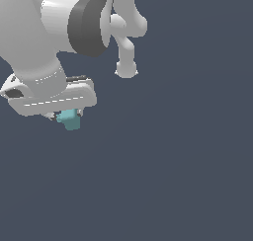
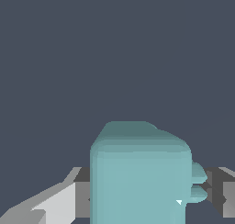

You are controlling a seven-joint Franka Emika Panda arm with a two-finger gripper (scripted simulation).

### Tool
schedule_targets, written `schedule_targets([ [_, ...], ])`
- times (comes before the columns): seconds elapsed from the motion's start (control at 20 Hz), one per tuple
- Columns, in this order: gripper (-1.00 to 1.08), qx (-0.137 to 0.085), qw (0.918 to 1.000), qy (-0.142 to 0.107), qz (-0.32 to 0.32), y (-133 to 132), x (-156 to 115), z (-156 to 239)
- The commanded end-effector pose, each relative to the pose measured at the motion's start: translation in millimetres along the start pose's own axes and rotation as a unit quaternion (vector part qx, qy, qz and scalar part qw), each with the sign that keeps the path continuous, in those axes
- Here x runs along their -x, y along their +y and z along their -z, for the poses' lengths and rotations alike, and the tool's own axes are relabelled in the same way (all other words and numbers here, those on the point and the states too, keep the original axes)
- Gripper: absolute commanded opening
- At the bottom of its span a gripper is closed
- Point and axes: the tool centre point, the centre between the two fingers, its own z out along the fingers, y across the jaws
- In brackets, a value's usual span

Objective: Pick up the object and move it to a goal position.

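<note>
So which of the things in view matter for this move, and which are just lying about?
For the job:
- teal block, between the jaws
- gripper, shut on it

Lying about:
- nothing else visible; only a plain dark background around the arm

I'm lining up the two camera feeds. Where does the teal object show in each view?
Exterior view: teal object sits at centre-left, tucked under the white gripper.
Wrist view: teal object fills the lower middle, between the grey fingers.
Shared landmark: the gripper's fingers flanking the object, against the plain dark background.
</note>
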Motion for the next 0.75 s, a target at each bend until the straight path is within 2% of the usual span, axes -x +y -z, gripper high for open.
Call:
schedule_targets([
  [0.0, -1.00, 0.000, 1.0000, 0.000, 0.000, 6.1, -3.5, 11.5],
  [0.7, -1.00, 0.000, 1.0000, 0.000, 0.000, 19.3, -11.6, 35.2],
])
